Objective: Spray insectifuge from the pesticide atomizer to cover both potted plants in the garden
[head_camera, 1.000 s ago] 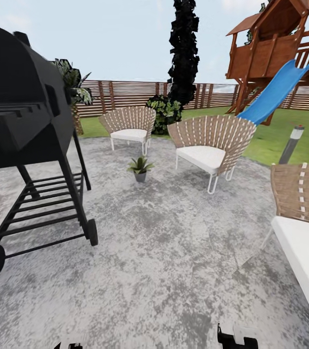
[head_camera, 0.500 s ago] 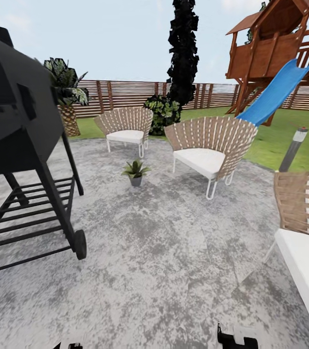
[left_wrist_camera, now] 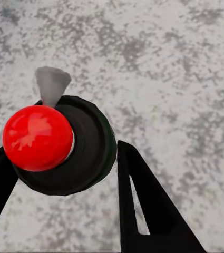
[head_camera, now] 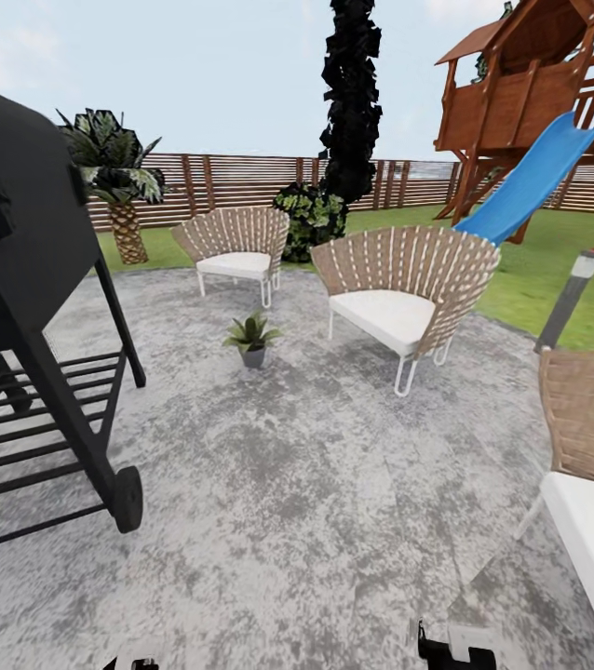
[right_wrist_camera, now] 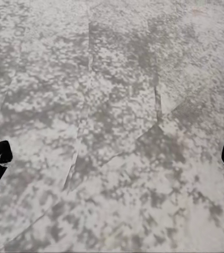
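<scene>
We are standing on the speckled patio (head_camera: 316, 502) with the spray bottle in our left tool.

From the head view we are looking at one potted plant (head_camera: 251, 336) sitting on the patio between the black grill (head_camera: 27, 307) and two woven chairs (head_camera: 407, 293), with the slat fence (head_camera: 241, 186), lawn and a blue slide (head_camera: 530, 181) behind. In the left wrist view our left tool (left_wrist_camera: 64, 174) is gripping the spray bottle (left_wrist_camera: 64, 147) between its black fingers (left_wrist_camera: 143, 205). In the right wrist view our right tool (right_wrist_camera: 112, 158) is hanging wide apart over the patio, empty.
</scene>
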